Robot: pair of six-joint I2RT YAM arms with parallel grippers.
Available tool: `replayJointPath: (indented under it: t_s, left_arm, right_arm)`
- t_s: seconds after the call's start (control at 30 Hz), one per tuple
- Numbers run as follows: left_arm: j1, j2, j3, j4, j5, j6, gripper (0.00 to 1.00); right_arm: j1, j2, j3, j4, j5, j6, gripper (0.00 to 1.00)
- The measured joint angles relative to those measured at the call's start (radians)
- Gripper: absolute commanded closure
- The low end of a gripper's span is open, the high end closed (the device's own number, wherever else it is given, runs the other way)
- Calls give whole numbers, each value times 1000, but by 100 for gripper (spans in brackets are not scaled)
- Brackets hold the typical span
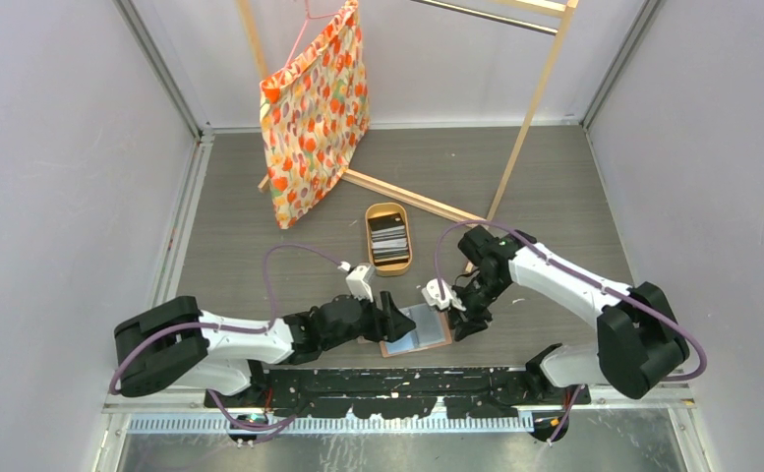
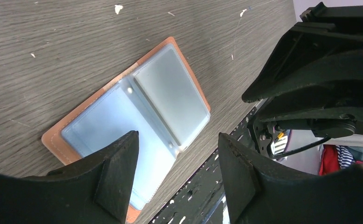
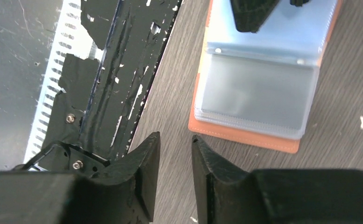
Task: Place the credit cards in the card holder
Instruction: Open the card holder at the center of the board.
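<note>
Card holder (image 2: 137, 119) lies open: salmon cover, pale-blue clear sleeves.

Robot lab booth, white panel walls (image 1: 53, 147)

No word, brand, number or sign can be read in any of the views. The credit cards (image 1: 389, 243) lying in the oval wooden tray (image 1: 369, 236), at 12 o'clock from the open card holder (image 1: 419, 331), are too small there to tell if they carry any print.
</note>
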Motion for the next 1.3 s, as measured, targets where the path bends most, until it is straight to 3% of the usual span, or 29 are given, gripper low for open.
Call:
replayJointPath:
  t_s: [0.2, 0.4, 0.63, 1.1, 1.3]
  left_arm:
    - [1, 7, -24, 47, -8, -7, 37]
    - [1, 71, -26, 124, -8, -36, 38]
    - [3, 92, -42, 151, -16, -77, 38]
    - [8, 109, -66, 170, -33, -134, 43]
    - [8, 85, -81, 156, -53, -140, 43]
  right_arm:
    - [100, 26, 0, 93, 50, 14, 73]
    - [214, 82, -8, 270, 194, 146, 74]
    - [286, 128, -14, 340, 301, 186, 75]
    - [309, 142, 2, 404, 307, 303, 76]
    - [216, 130, 43, 306, 182, 267, 67]
